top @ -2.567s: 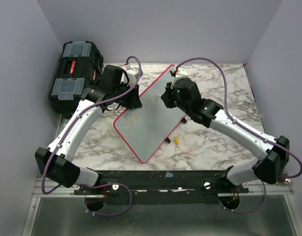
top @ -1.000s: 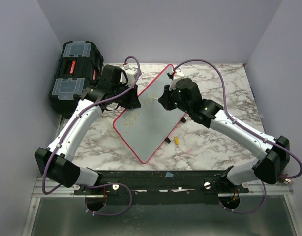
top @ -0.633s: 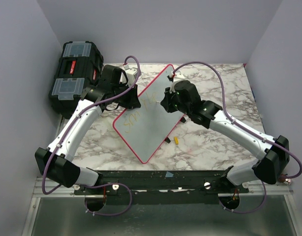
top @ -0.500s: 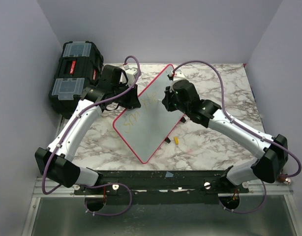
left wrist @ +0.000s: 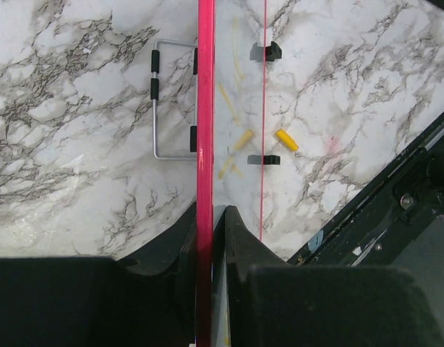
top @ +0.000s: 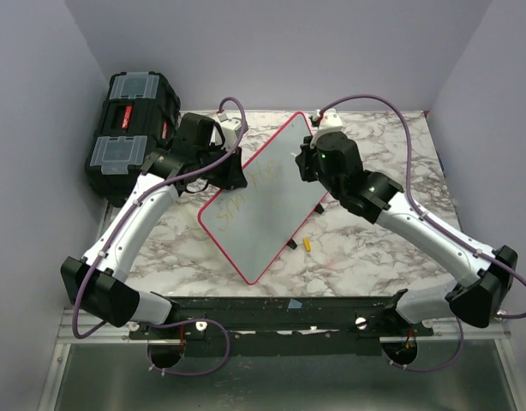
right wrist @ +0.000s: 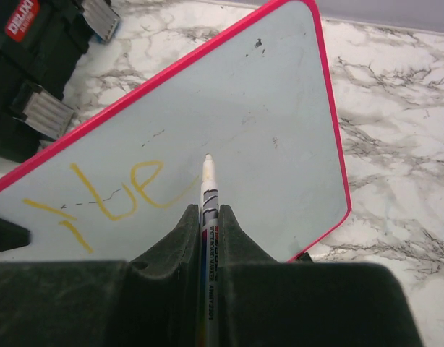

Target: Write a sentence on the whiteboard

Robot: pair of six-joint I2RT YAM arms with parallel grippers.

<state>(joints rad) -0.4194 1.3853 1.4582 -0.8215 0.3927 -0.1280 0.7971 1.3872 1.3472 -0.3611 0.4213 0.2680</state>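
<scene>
The whiteboard (top: 267,214), white with a pink frame, stands tilted on the marble table. My left gripper (top: 232,176) is shut on its left frame edge (left wrist: 205,108), the pink rim pinched between the fingers (left wrist: 236,228). My right gripper (right wrist: 210,210) is shut on a white marker (right wrist: 209,189), with its tip over the board (right wrist: 272,116) just right of the last yellow stroke. Whether the tip touches is unclear. The sentence (right wrist: 117,194) shows as yellow-orange letters, seen also from above as the sentence (top: 244,193) near the left gripper.
A black toolbox (top: 130,133) stands at the back left, close behind the left gripper, and shows as the toolbox (right wrist: 41,65) in the right wrist view. A yellow marker cap (top: 307,244) lies on the table by the board's near edge. A wire stand (left wrist: 160,101) shows behind the board.
My right gripper has moved back and to the right with the marker, away from the written letters towards the board's far corner. The left gripper and the board have stayed in place.
</scene>
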